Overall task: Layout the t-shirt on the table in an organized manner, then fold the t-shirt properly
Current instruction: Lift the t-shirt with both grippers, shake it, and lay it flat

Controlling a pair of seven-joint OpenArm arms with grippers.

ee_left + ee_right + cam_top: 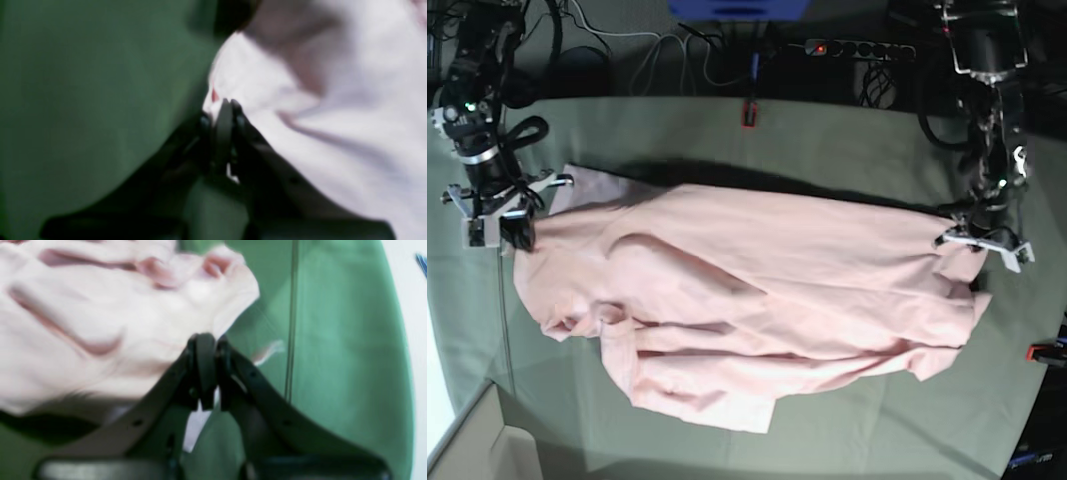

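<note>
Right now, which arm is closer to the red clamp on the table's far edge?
Right. The right gripper holds the t-shirt on the side slightly nearer the red clamp; the left gripper holds the opposite end, slightly farther off.

Both arms are showing black housings with looping black cables. Left hand point(223, 110) and right hand point(206, 343) are presenting matte black tapered fingers with small holes; silver-white brackets are sitting behind each hand.

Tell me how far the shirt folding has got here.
Laying out is underway: the t-shirt is stretched across the table, the left hand and right hand each pinching an edge. It is still rumpled and bunched. No fold has started.
</note>
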